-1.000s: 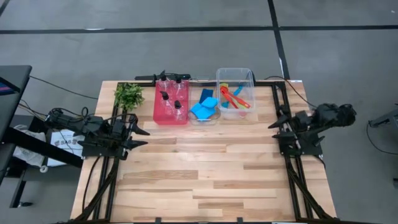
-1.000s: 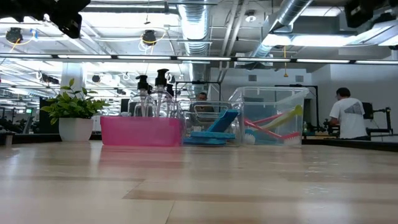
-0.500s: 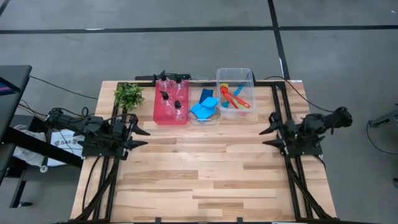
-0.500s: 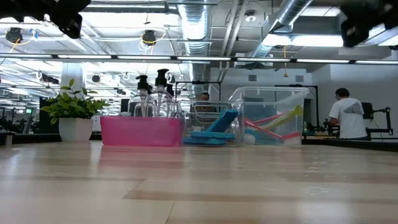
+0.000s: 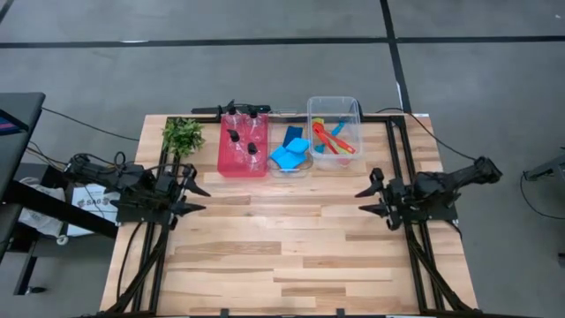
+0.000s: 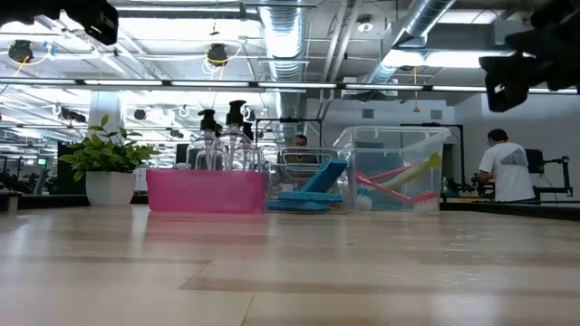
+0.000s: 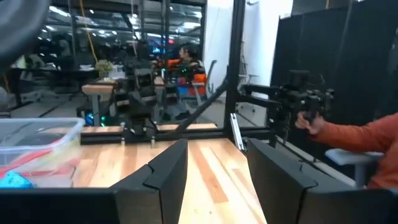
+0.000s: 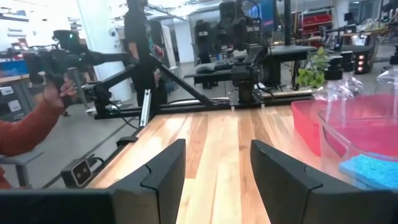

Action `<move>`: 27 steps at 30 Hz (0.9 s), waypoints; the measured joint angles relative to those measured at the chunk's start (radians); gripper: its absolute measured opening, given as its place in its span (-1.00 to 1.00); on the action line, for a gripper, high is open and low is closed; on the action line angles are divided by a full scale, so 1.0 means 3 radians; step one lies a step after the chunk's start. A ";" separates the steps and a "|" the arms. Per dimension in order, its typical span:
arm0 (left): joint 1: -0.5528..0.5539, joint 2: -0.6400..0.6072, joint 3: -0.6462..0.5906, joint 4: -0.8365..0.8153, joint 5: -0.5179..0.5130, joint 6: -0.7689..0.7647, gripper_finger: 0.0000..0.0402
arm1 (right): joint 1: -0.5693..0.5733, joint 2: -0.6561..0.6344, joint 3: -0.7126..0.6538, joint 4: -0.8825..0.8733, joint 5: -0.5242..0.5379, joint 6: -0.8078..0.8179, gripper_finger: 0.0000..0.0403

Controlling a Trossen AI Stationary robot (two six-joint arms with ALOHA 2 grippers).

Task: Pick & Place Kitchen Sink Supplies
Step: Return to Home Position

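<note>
Since both hands hover empty at the sides of the desk (image 5: 291, 256), well short of the bins, little is at stake. The left hand (image 5: 205, 199) and the right hand (image 5: 358, 202) each have their fingers spread wide and grip nothing. The likeliest slip, I judge, is the right arm sweeping toward the far edge and clipping the larger clear bin (image 5: 311, 110).

Along that edge:
- The pink bin (image 5: 222, 168) holds the pump bottles (image 5: 252, 147).
- The small clear bin (image 5: 305, 166) holds the blue sponges (image 5: 287, 155), one leaning upward.
- The larger clear bin holds the brushes (image 5: 331, 140).
- A plant (image 5: 183, 134) stands beside the pink bin.
</note>
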 joint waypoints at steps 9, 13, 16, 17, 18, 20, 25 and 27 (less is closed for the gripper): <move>0.0002 -0.0625 -0.0488 0.0225 -0.0540 0.0010 -0.16 | -0.0096 0.0001 -0.0052 0.0078 -0.0014 0.0019 -0.13; 0.0027 -0.0607 -0.0605 0.0345 -0.0708 0.0103 -0.16 | -0.0088 0.0004 -0.0052 0.0077 -0.0014 -0.0020 -0.14; 0.0066 -0.0623 -0.0649 0.0345 -0.0797 0.0121 -0.16 | -0.0087 0.0005 -0.0052 0.0075 -0.0015 -0.0022 -0.14; 0.0076 -0.0623 -0.0664 0.0326 -0.0788 0.0148 -0.16 | -0.0089 0.0010 -0.0052 0.0075 -0.0015 -0.0023 -0.14; 0.0080 -0.0623 -0.0686 0.0340 -0.0777 0.0166 -0.16 | -0.0088 0.0011 -0.0052 0.0073 -0.0016 -0.0032 -0.13; 0.0080 -0.0626 -0.0747 0.0351 -0.0783 0.0203 -0.16 | -0.0089 0.0009 -0.0053 0.0074 -0.0016 -0.0036 -0.13; 0.0080 -0.0626 -0.0877 0.0436 -0.0856 0.0269 -0.16 | -0.0088 0.0011 -0.0053 0.0072 -0.0018 -0.0061 -0.13; 0.0080 -0.0626 -0.0896 0.0454 -0.0905 0.0269 -0.16 | -0.0089 0.0011 -0.0053 0.0071 -0.0018 -0.0061 -0.13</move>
